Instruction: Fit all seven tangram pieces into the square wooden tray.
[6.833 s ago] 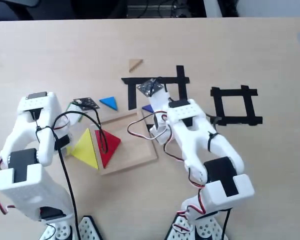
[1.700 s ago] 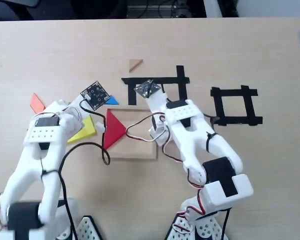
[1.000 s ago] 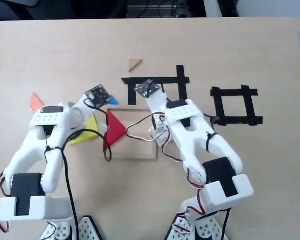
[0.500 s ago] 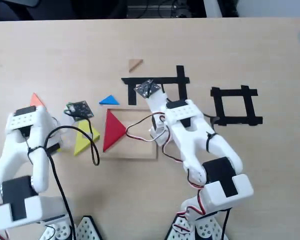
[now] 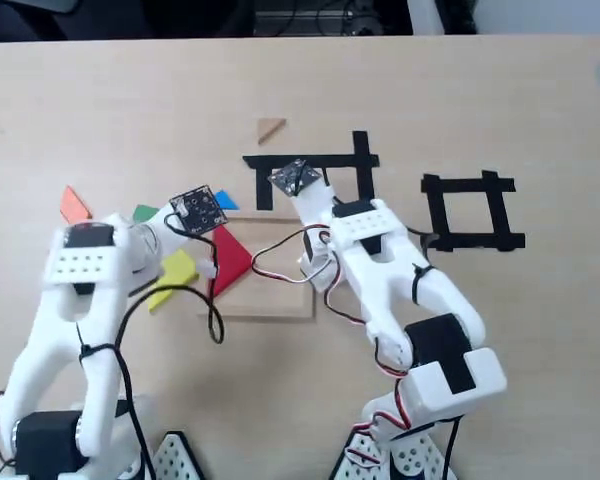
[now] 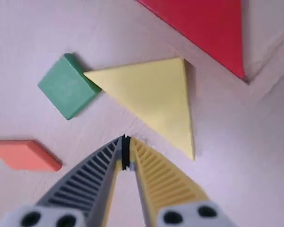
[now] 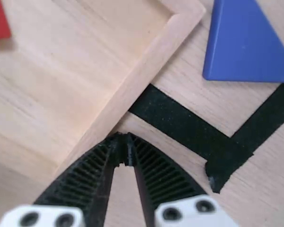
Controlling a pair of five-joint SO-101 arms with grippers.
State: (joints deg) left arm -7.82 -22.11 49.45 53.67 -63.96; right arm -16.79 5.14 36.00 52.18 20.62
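The square wooden tray [image 5: 280, 312] lies at mid-table. A big red triangle [image 5: 232, 262] rests at its left side. The yellow triangle [image 5: 175, 272] lies just left of the tray, partly under the left arm. Farther left are the green square [image 5: 145, 213] and the orange piece [image 5: 75, 203]. My left gripper [image 6: 125, 153] is shut and empty, its tip beside the yellow triangle [image 6: 154, 97], with the green square [image 6: 66, 85] and orange piece [image 6: 23, 155] close by. My right gripper [image 7: 124, 151] is shut and empty over the tray's rim [image 7: 146, 71], near a blue triangle [image 7: 246, 47].
A small blue triangle [image 5: 226, 200] peeks out beside the left wrist. A tan triangle [image 5: 271, 128] lies farther back. Black tape marks [image 5: 472, 212] are stuck to the table at right and behind the tray, and one tape strip [image 7: 180, 123] runs under the right gripper.
The left arm has swung right from the table's left side to above the yellow triangle. The tray, tilted several seconds ago, now sits square. The right arm has kept still.
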